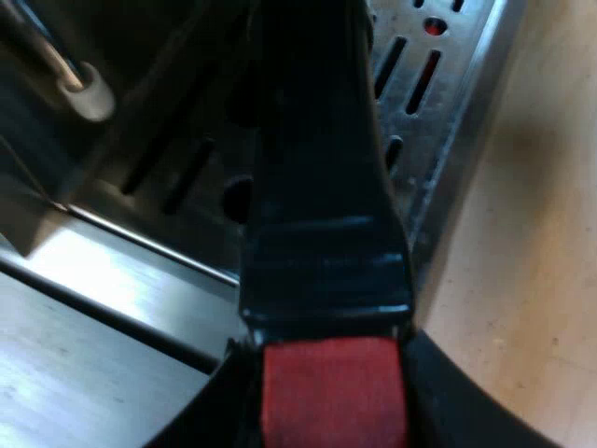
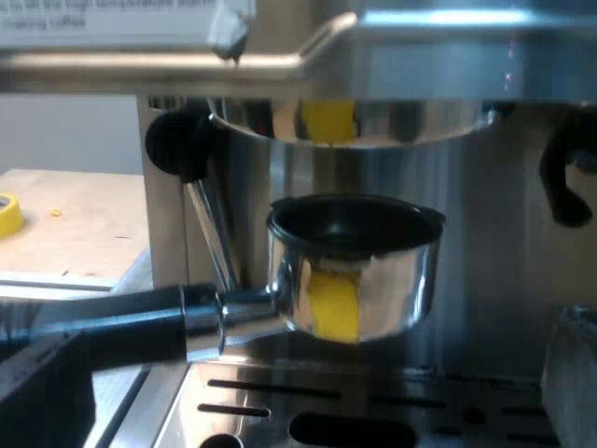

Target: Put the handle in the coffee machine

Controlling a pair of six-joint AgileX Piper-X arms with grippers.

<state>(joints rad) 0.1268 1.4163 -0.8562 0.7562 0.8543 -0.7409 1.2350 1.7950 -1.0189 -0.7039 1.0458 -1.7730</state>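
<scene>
The left pincer (image 1: 326, 415) is closed on the dark handle (image 1: 317, 187) of the metal holder (image 2: 354, 271), close to its red end (image 1: 333, 397). The holder's basket hangs just under the espresso machine (image 2: 420, 56) group head, apart from it, above the drip tray (image 1: 438, 84). The right pincer (image 2: 308, 411) stands open near the tray.

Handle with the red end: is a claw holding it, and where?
The left claw holds the handle by its red end, over the drip tray.
</scene>
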